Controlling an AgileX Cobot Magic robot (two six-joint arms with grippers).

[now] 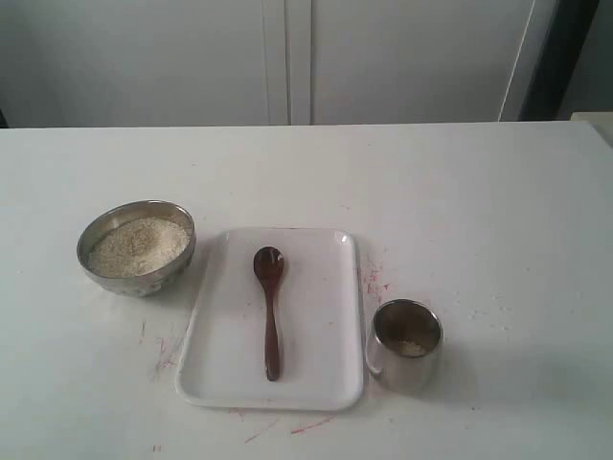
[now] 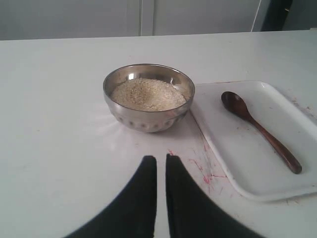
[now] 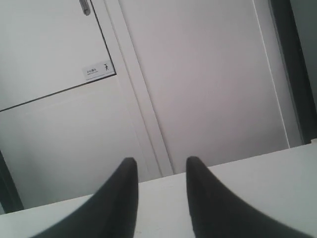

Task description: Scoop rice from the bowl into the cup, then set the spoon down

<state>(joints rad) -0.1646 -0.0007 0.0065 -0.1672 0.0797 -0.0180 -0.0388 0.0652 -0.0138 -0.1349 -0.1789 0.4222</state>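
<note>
The steel bowl (image 1: 144, 281) stands at the left of the table, with a heap of rice (image 1: 139, 245) in it. A dark wooden spoon (image 1: 270, 316) lies lengthwise on a white tray (image 1: 316, 316), untouched. To the tray's right is the steel cup (image 1: 406, 369), holding a few grains of rice (image 1: 414, 347). No gripper shows in the exterior view. In the left wrist view my left gripper (image 2: 161, 158) is slightly open and empty, short of the bowl (image 2: 148, 120), with the spoon (image 2: 257, 129) off to one side. My right gripper (image 3: 159, 161) is open, empty, facing the wall.
Red pen marks stain the white table (image 1: 460, 192) around the tray. White cabinet doors (image 1: 287, 57) stand behind the table's far edge. The right wrist view shows only those doors and the table's edge.
</note>
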